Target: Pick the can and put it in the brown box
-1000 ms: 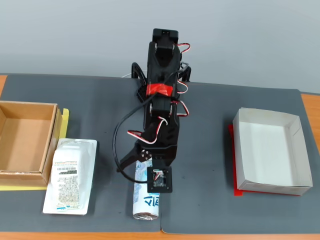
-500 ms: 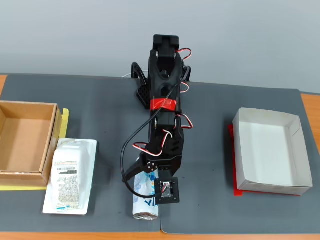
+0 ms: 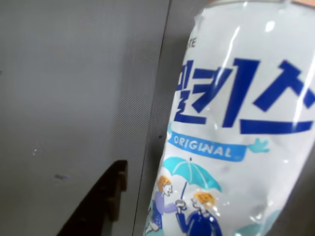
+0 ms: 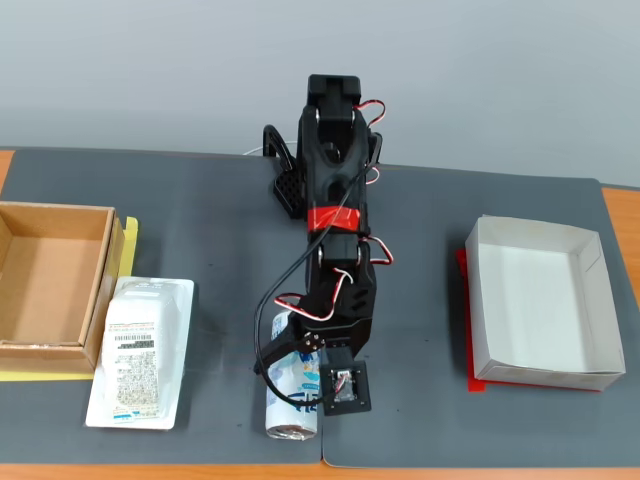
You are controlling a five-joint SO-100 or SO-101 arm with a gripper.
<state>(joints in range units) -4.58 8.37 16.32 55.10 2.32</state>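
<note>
Arm's dropped lower and further forward over the can (image 4: 290,392), lying at the mat's front edge. Gripper (image 4: 297,372) looks spread around it, not pinching yet. Next: squeeze, lift, carry to the brown box (image 4: 50,286) far left.

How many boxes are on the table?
2. The brown box sits at the left edge of the fixed view, and a white paper box sits on the right. Neither looks hidden.
</note>
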